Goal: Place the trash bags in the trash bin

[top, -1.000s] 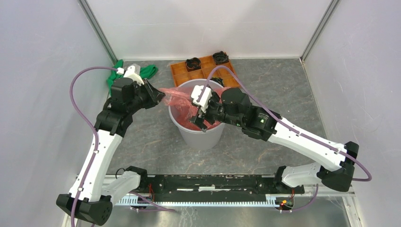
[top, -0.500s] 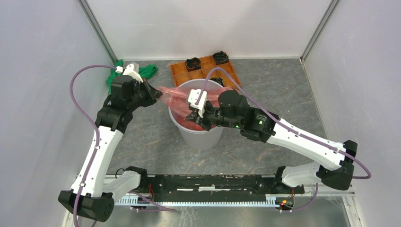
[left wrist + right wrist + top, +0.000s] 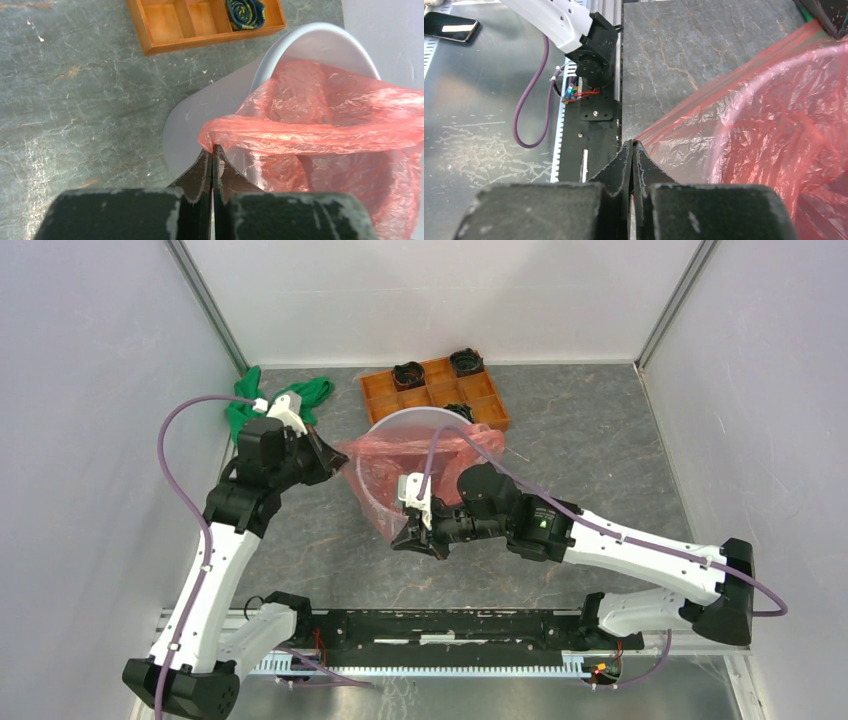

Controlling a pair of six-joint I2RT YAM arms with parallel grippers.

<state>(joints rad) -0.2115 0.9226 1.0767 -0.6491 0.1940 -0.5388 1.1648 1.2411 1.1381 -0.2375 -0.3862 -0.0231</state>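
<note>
- Right gripper (image 3: 632, 145): nearest the arm bases. Fingers are pinched together on a stretched corner of the trash bag (image 3: 774, 130).
- Trash bag: red-orange crinkled film. It runs taut from this claw, up and away, and drapes over the mouth and near wall of the trash bin (image 3: 400, 418).
- Trash bin: light grey, between the two claws, just beyond the right one.
- Left gripper (image 3: 212, 150): clamped on the bag's opposite edge, just beside the bin's outer wall.
- Orange tray (image 3: 170, 22): beyond the bin from the left claw. A dark rolled item (image 3: 244, 11) sits in one compartment.
- Green cloth (image 3: 245, 400): behind the left claw, at the far-left corner.
</note>
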